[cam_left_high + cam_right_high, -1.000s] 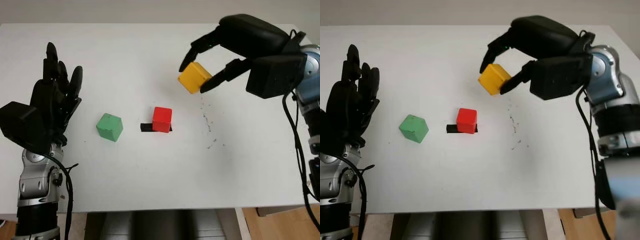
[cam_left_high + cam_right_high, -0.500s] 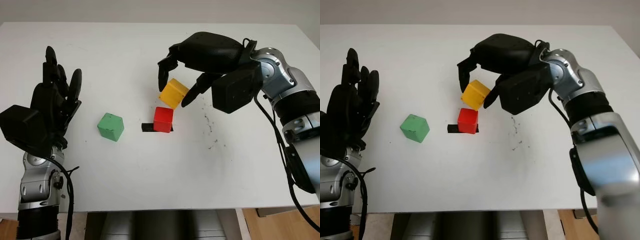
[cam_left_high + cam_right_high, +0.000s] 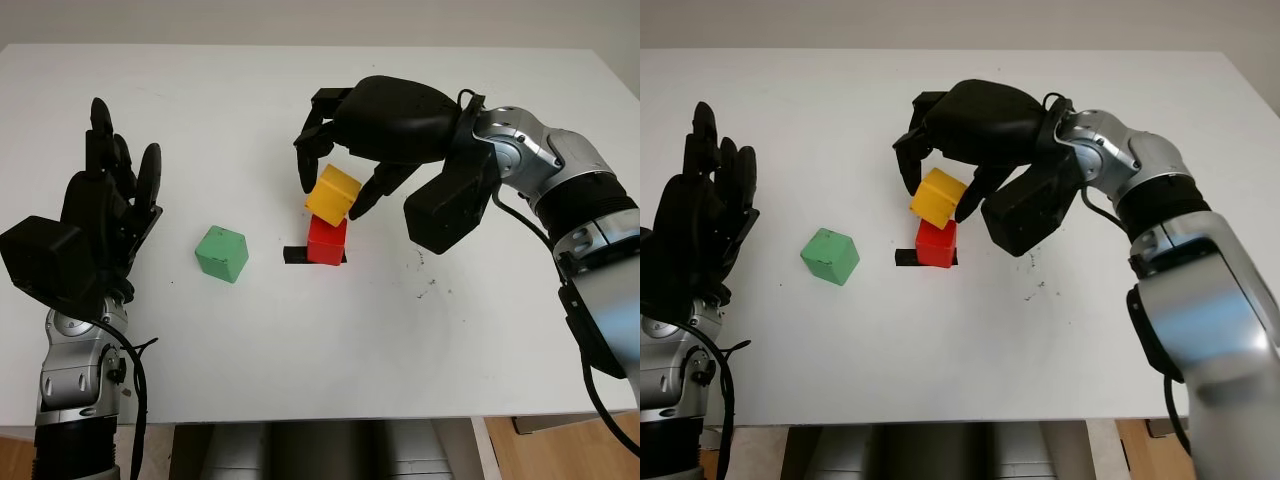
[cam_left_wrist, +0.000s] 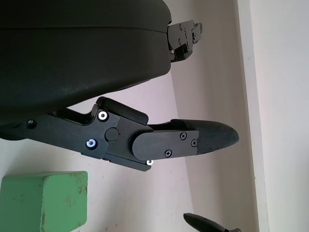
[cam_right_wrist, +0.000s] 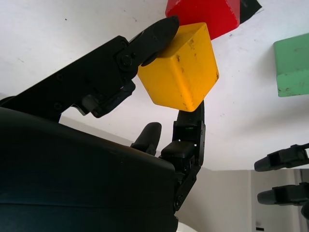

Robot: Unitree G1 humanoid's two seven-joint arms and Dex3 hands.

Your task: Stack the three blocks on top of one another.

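Since half a second ago the right hand (image 3: 335,190) has carried the yellow block (image 3: 333,194) leftward and lower; it now sits tilted just above the red block (image 3: 326,241), and contact between the two cannot be confirmed. The fingers (image 5: 147,41) are closed on opposite faces of the yellow block, which is a matte, hard-edged cube with small scuffs on its faces. The red block is a similar cube, standing on a short strip of black tape (image 3: 294,256) on the white table (image 3: 300,340). The green block (image 3: 220,253), same shape with slightly worn edges, lies on the table well to the left of the red one, apart from it. The left hand (image 3: 100,215) is open, raised over the table's left side, near the green block but not touching it. Bare table surface surrounds the blocks on all sides, with wide room toward the near edge. Faint dark specks (image 3: 425,285) mark the surface right of the red block.
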